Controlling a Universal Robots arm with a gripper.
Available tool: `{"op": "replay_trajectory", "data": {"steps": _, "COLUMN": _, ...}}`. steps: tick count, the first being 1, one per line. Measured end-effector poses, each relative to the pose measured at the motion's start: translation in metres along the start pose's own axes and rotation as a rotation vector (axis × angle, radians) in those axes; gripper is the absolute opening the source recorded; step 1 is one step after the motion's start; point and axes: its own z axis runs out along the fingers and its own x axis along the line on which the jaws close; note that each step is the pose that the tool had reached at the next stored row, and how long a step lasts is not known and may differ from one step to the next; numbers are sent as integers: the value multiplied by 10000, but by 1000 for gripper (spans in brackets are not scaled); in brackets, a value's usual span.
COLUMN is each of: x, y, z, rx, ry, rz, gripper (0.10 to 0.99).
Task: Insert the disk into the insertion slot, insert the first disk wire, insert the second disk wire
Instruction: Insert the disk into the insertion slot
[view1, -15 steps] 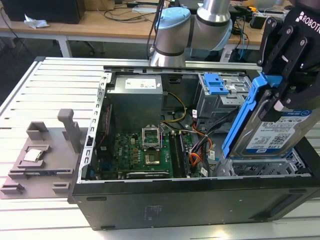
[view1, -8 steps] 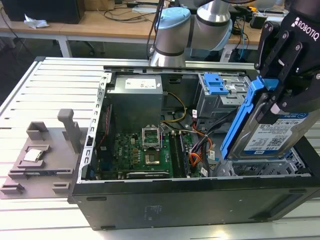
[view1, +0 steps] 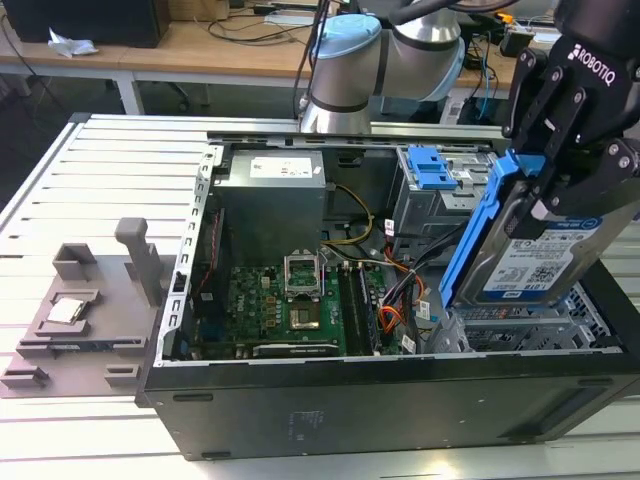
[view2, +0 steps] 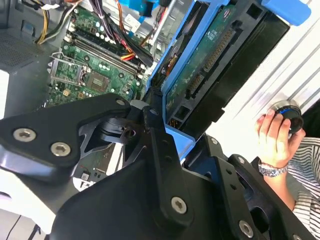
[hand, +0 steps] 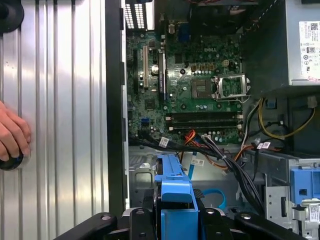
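The tool (view1: 558, 190) pinches the disk (view1: 528, 262), held tilted above the insertion slot (view1: 525, 326)

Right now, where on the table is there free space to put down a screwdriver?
The slatted table is bare at the exterior view's left, between the grey fixture and the table's far edge, beside the computer case. Inside the case it is crowded: cables run beside the disk, which the pincer holds.

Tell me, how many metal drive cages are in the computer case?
2. The taller cage with a blue latch sits beside the disk; the insertion slot lies below the disk. More may be hidden.
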Motion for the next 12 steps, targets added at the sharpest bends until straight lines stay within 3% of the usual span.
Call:
{"op": "replay_trajectory", "data": {"steps": 7, "x": -39, "y": -155, "z": 64, "rx": -14, "ry": 15, "rz": 1, "gripper": 369}}
{"op": "replay_trajectory", "data": {"steps": 12, "x": -40, "y": -212, "z": 120, "rx": -21, "ry": 28, "rz": 2, "gripper": 369}}
